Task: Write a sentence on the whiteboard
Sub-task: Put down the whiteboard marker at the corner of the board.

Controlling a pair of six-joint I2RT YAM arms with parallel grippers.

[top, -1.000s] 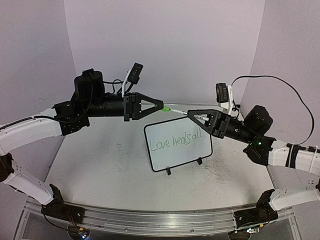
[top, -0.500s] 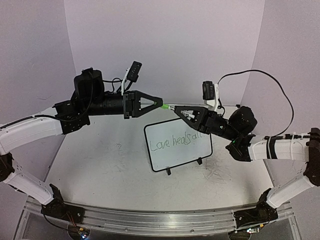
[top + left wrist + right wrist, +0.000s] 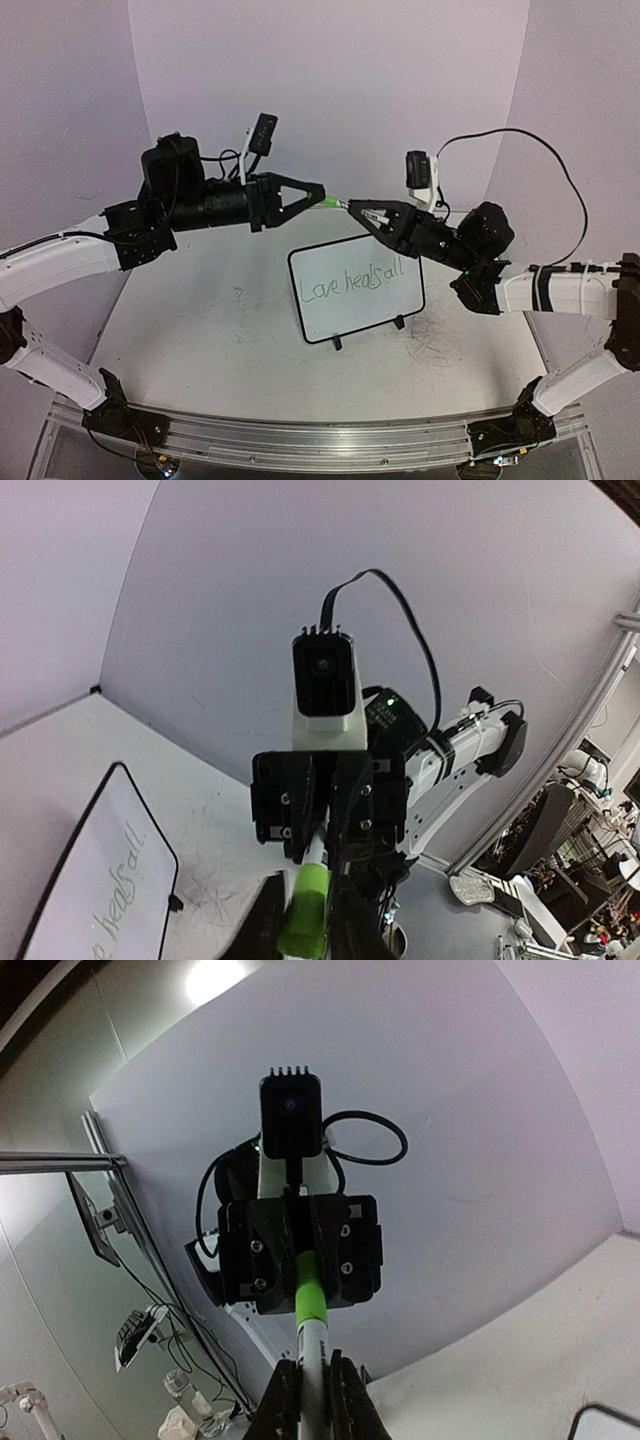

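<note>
The left claw (image 3: 318, 193) hangs high above the table (image 3: 190, 320) and points right. Its jaws are narrow around the green cap (image 3: 328, 201) of a marker (image 3: 341, 204); whether they pinch it cannot be told. Just past its tip, the right claw (image 3: 356, 209) points left and is clamped on the marker's white barrel, so the two tips nearly meet. Below both tips and well apart from them, the whiteboard (image 3: 360, 305) stands on its feet and reads "Love heals all." Open air lies between its top edge and the claws. The back wall (image 3: 330, 90) rises behind them. Scribbles (image 3: 440, 350) mark the table beside the board's right edge.
</note>
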